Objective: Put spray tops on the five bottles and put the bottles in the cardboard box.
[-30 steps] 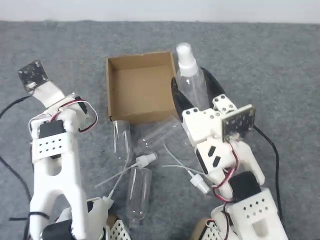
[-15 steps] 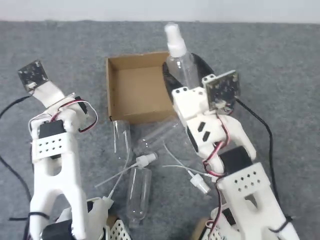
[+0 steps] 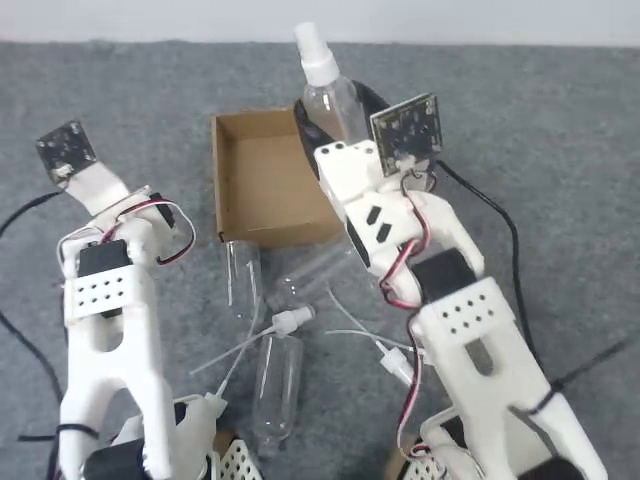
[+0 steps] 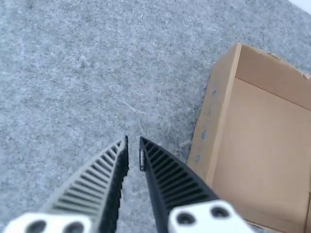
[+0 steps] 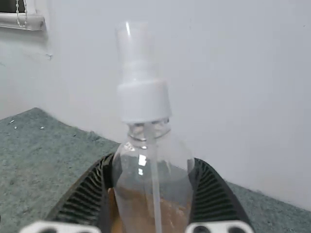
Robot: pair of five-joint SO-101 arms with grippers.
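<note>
On the grey tabletop, the open cardboard box sits between the two arms. The right tool is clenched round the body of a clear bottle that already wears its spray top, and it holds the bottle upright in the air by the box's far right corner. The step in hand looks to be the drop into the box. Done well, it would bring the bottle over the bare middle of the box floor rather than over the rim, then lower it until the base is close to the cardboard, and only then let go. It is best set near one wall, since more bottles must fit beside it, and the tool should draw off upward so it does not catch the top. The left tool hangs over bare tabletop just beside the box's outer wall, its fingers drawn almost together on nothing. By count there are two arms, one box and four bottles — the held one and three uncapped bottles on the tabletop in front of the box. Whether a fifth lies under the right arm cannot be told. Smallest are two loose spray tops with thin dip tubes, and a white piece by the left arm's base that may be a third.
</note>
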